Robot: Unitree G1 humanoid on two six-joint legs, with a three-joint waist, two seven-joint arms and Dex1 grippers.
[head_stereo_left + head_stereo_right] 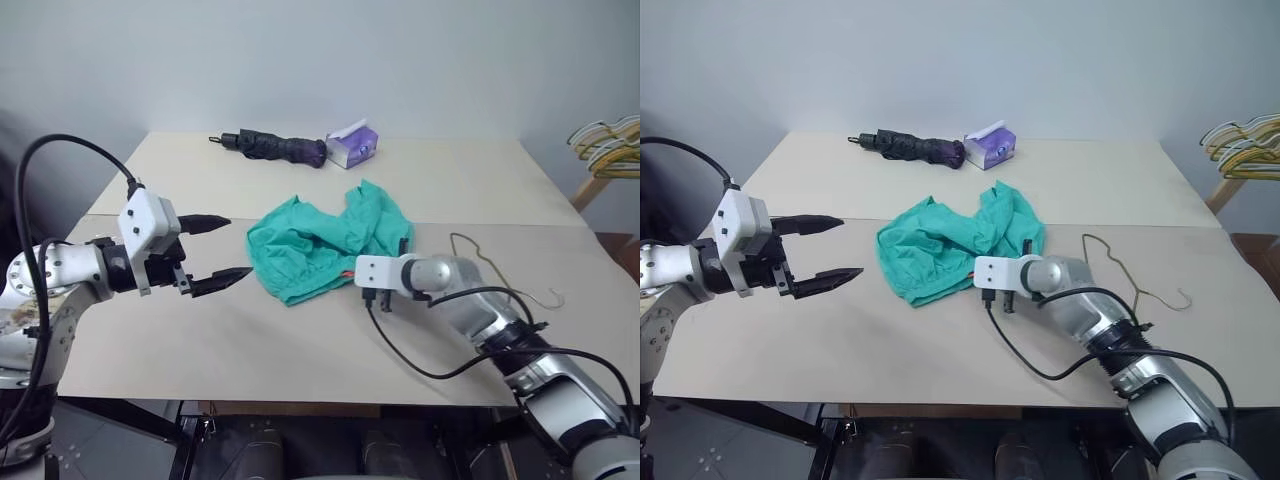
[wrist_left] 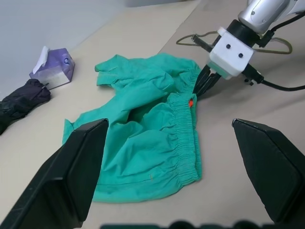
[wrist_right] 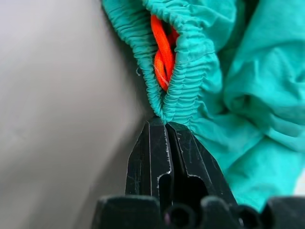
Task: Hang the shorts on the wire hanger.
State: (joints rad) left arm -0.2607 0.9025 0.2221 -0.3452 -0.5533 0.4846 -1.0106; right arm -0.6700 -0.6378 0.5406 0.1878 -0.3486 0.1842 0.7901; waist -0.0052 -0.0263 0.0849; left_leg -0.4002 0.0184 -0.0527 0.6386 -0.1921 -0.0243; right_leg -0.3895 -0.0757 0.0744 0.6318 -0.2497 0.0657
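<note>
The teal-green shorts [image 1: 318,242] lie crumpled in the middle of the table, gathered waistband toward the near side. An orange-red drawstring [image 3: 162,52] shows inside the waistband. My right gripper [image 3: 164,125] is shut on the edge of that waistband [image 2: 186,117], pinching the elastic between its black fingers [image 2: 204,83]. The wire hanger [image 1: 482,258] lies flat on the table to the right of the shorts, behind my right forearm, its hook [image 1: 1178,298] toward the right edge. My left gripper [image 1: 238,246] hovers open to the left of the shorts, above the table, holding nothing.
A folded black umbrella [image 1: 272,147] and a purple tissue pack [image 1: 353,145] lie at the table's far edge. A bunch of pale yellow and white hangers [image 1: 606,140] sits on a stand off the table's right side. The beige table [image 1: 250,350] is bare near its front edge.
</note>
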